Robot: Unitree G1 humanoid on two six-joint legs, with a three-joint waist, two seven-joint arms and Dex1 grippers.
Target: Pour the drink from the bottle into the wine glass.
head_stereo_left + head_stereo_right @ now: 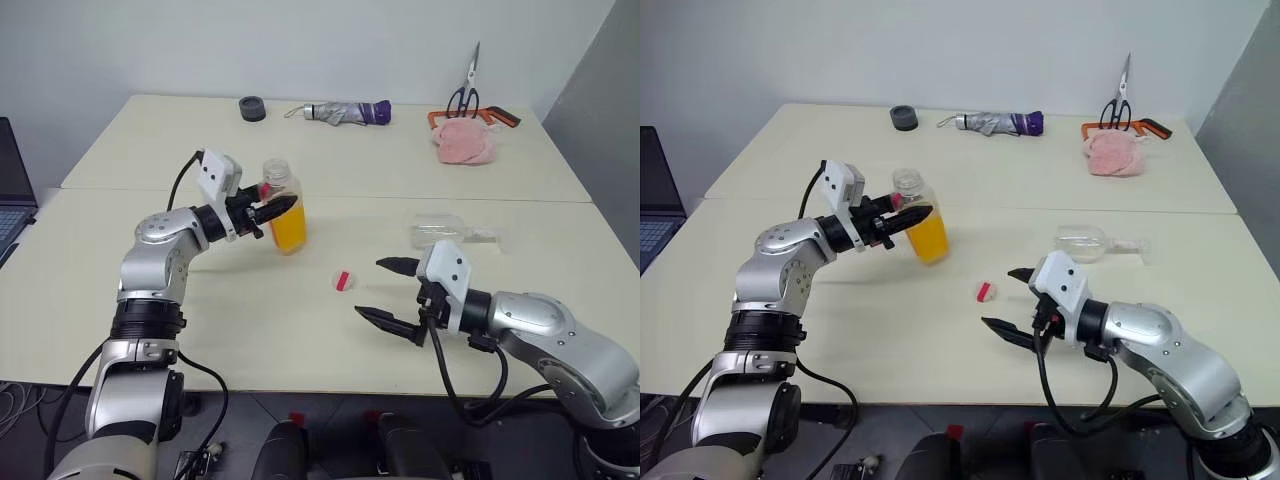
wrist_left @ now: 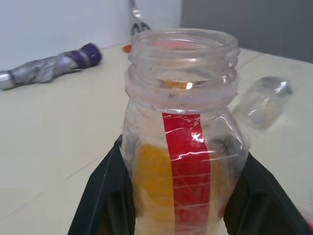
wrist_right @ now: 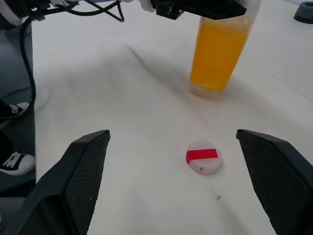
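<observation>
Right, per view:

head view, bottle: left gripper (image 1: 283, 208) clamped on the bottle (image 1: 284, 215) at its shoulder; bottle upright, base on or just off the desk (image 1: 150, 130), cannot tell; cap off, drink (image 1: 288, 231) fills the lower half.
head view, wine glass: wine glass (image 1: 448, 232) lies on its side at about 3 o'clock from the bottle, well apart; long axis runs 9 to 3, bowl towards the bottle, stem and foot away.
head view, nearer arm: right gripper (image 1: 388, 293) hangs empty with fingers spread wide, glass at about 1 o'clock from it, near. My read: the right arm must stand the glass up before any pour.
head view, room: cap (image 1: 342, 281) lies between bottle and right gripper; open desk around the glass; umbrella (image 1: 345, 112), scissors (image 1: 463, 92), pink cloth (image 1: 464, 142) and black ring (image 1: 252, 108) sit far back, out of the way.
left wrist view: open neck of the bottle between both fingers (image 2: 105, 196); glass bowl at 2 o'clock beyond it.
right wrist view: cap dead ahead between the spread fingers (image 3: 83, 176); bottle at 12 o'clock beyond.
</observation>
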